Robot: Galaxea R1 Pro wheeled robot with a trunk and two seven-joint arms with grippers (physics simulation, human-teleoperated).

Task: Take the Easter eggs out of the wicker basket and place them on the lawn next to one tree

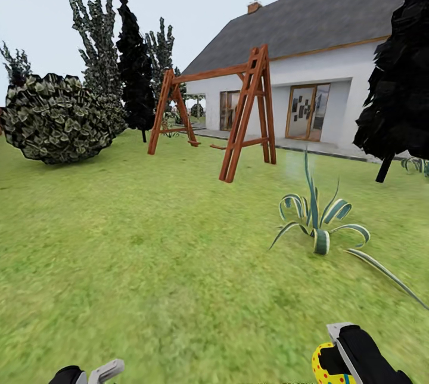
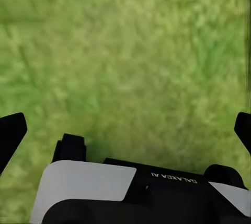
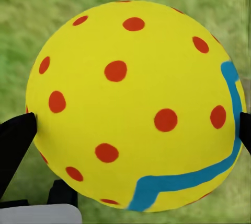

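We're out in a home garden. Green lawn [image 1: 149, 241] everywhere, a wooden swing frame [image 1: 238, 110], a white house [image 1: 333, 74] behind.

The Easter egg [image 3: 133, 104] is showing bright yellow with red dots and a blue zigzag band. The lawn [image 1: 149, 253] is lying mottled green — the swing frame [image 1: 238, 110] is glowing reddish-brown, the spiky plant [image 1: 319, 223] is wearing green-and-cream stripes.

txt: "GALAXEA AI", prob. | on: left gripper [image 2: 125, 130] housing | upside-down in left wrist view | no other txt
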